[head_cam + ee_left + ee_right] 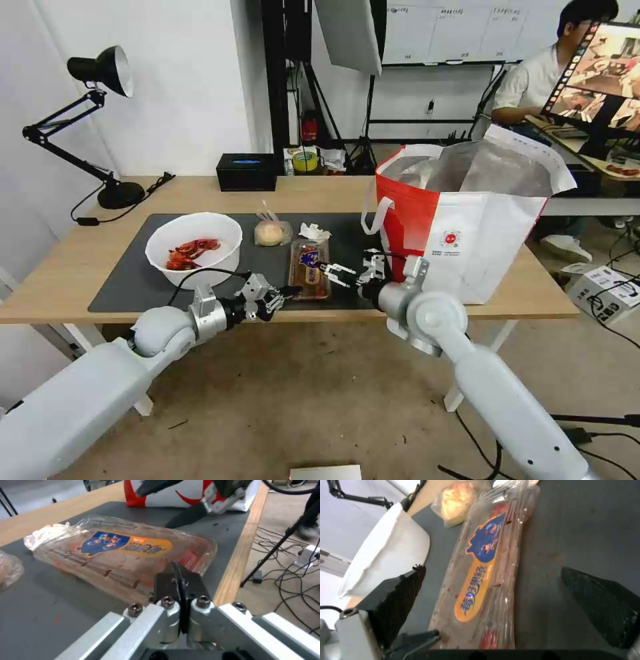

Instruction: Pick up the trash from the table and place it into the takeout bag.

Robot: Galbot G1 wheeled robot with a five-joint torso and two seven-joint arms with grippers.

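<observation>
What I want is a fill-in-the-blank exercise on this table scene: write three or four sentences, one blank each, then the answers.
The clear tray lies on the dark grey ____.
The white bowl holds red ____.
The left pincer, by the tray's near corner, is ____.
The right pincer, at the tray's right long side, is ____.
Missing words: mat; shells; shut; open.

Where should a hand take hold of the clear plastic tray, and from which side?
Probably at the right long side of the clear plastic tray, coming from the right. It lies flat and lengthwise on the mat, narrow enough to span, and the open right hand is already at that side. The shut left hand sits beside it.
</observation>
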